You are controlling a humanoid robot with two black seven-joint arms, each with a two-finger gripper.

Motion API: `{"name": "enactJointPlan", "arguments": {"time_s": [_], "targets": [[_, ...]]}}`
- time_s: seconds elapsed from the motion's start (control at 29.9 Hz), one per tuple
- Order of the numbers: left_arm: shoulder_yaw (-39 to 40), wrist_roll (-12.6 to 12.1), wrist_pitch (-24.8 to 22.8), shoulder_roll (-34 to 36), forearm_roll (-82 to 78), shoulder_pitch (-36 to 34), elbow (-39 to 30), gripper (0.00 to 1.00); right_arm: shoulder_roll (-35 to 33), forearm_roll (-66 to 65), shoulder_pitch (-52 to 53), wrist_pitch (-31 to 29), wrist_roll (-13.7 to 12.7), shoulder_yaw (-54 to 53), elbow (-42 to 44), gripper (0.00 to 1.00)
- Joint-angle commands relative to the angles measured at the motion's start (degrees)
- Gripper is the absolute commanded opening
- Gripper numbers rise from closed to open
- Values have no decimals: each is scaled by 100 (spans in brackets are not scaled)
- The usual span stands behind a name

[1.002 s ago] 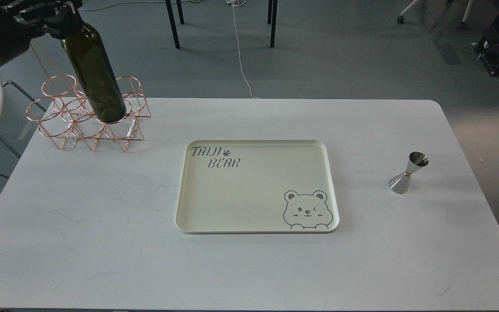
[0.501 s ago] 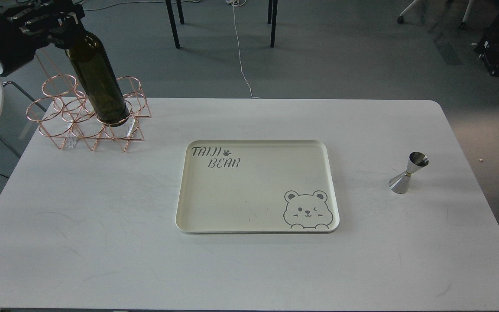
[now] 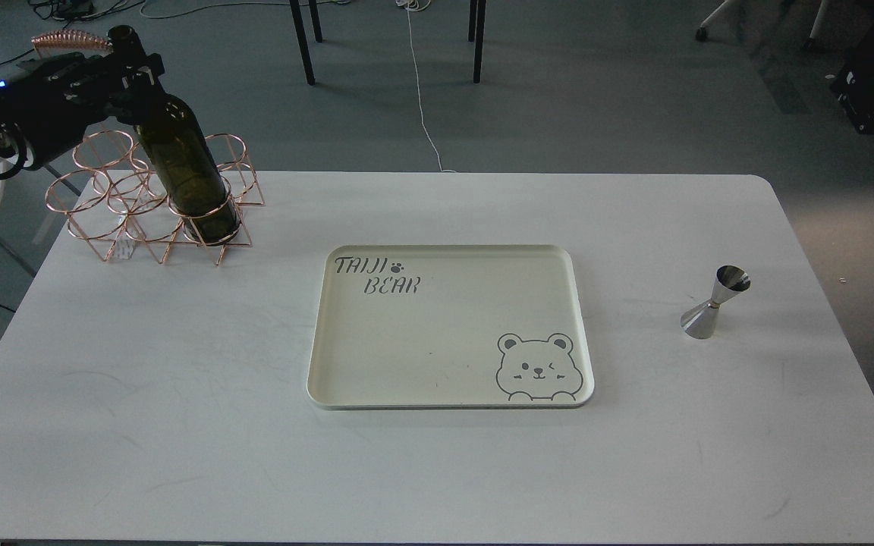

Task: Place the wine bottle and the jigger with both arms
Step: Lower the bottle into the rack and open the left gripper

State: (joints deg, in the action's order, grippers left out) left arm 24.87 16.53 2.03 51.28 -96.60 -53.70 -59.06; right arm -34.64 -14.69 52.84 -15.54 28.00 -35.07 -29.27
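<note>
The dark olive-green wine bottle (image 3: 187, 171) stands with its base inside a ring of the copper wire rack (image 3: 103, 205) at the table's back left, leaning back to the left. My left gripper (image 3: 130, 72) is shut on the bottle's neck, the arm coming in from the left edge. The steel jigger (image 3: 714, 303) stands upright and alone on the white table at the right. My right gripper is in view at the top right corner; cables show below it at the right edge.
A cream tray (image 3: 448, 398) printed with a bear and "TAIJI BEAR" lies in the table's (image 3: 179, 425) middle. Chair legs and a white cable are on the floor behind. A white round chair stands off the table's left.
My left gripper has moved down with the bottle. The bottle's base has sunk lower into the rack's ring, and its neck top now shows above the gripper. The jigger and tray have not moved.
</note>
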Motion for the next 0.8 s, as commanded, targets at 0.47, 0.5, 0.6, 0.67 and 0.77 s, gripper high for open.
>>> {"name": "enactJointPlan", "arguments": {"time_s": [0.47, 0.5, 0.6, 0.67, 0.77], "targets": [[89, 52, 0, -31, 1228, 0, 35, 93, -8, 1, 7, 7, 0, -9, 0, 97], [97, 52, 8, -4, 1632, 0, 35, 94, -17, 1, 7, 16, 0, -9, 9, 97], [124, 61, 0, 92, 3098, 0, 52, 97, -43, 1, 7, 25, 0, -18, 35, 98], [124, 61, 0, 163, 4145, 0, 122, 98, -52, 1, 7, 16, 0, -9, 27, 98], [124, 44, -44, 286, 5481, -8, 201, 98, -70, 1, -2, 51, 0, -9, 35, 99]]}}
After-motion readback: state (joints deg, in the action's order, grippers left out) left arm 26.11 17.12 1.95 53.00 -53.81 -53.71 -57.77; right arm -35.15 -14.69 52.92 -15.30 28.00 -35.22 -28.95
